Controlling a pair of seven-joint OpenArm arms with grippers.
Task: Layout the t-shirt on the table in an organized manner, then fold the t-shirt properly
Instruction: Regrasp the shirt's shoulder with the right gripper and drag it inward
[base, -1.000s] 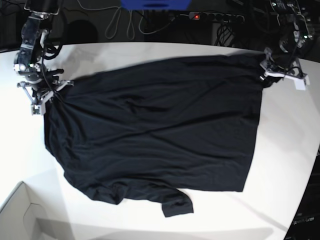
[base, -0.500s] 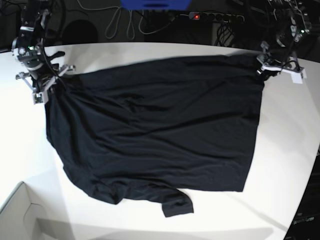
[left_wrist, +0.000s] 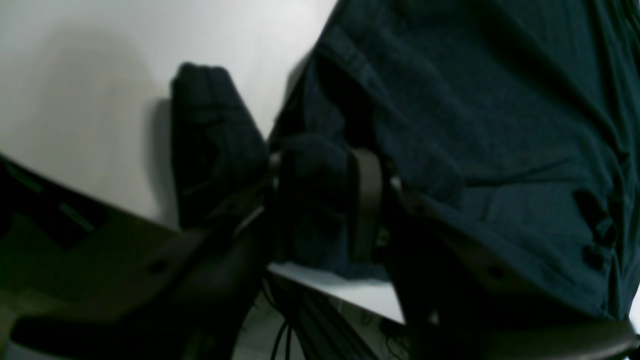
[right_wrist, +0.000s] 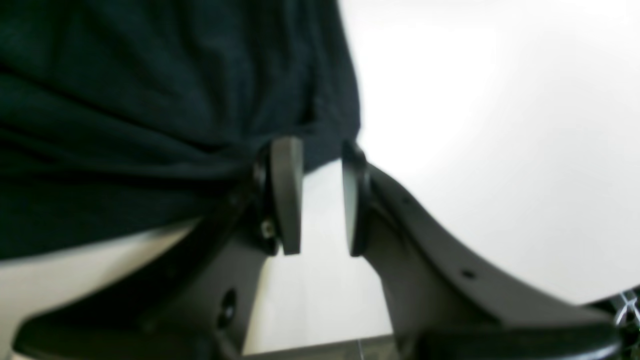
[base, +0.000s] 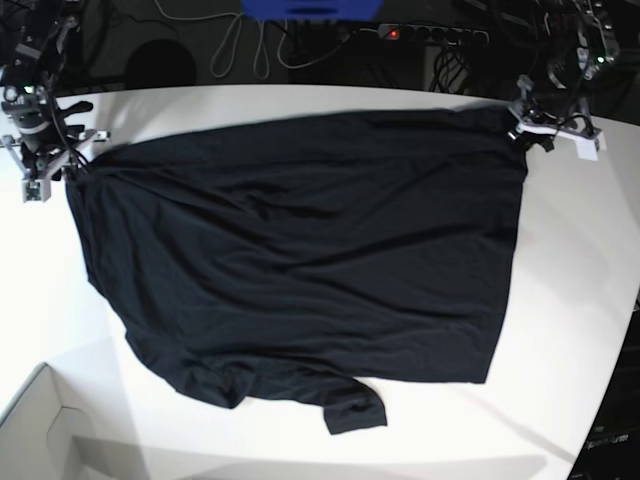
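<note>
The plain black short-sleeved t-shirt (base: 300, 260) of thin soft fabric lies spread across the large smooth white table (base: 580, 300), reaching almost to the table's far curved edge, with one sleeve sticking out toward the near edge. It looks stretched between its two far corners, presumably so the cloth lies flat before any fold.

At the shirt's far corner on the base view's right, the left gripper (left_wrist: 320, 200) pinches a bunched wad of the black fabric between its dark fingers (left_wrist: 367, 200), close to the table's edge. That grip seems meant to anchor the corner while the cloth is drawn taut.

At the shirt's opposite far corner, the right gripper (right_wrist: 320, 195) stands with its jaws parted and bare white table showing in the gap; the shirt's corner also shows across the upper part of the gap, but nothing is pinched there. My judgement is that this corner has been let go, the layout step being near its end. Wrinkles across the shirt's middle suggest some smoothing may be needed before folding.
</note>
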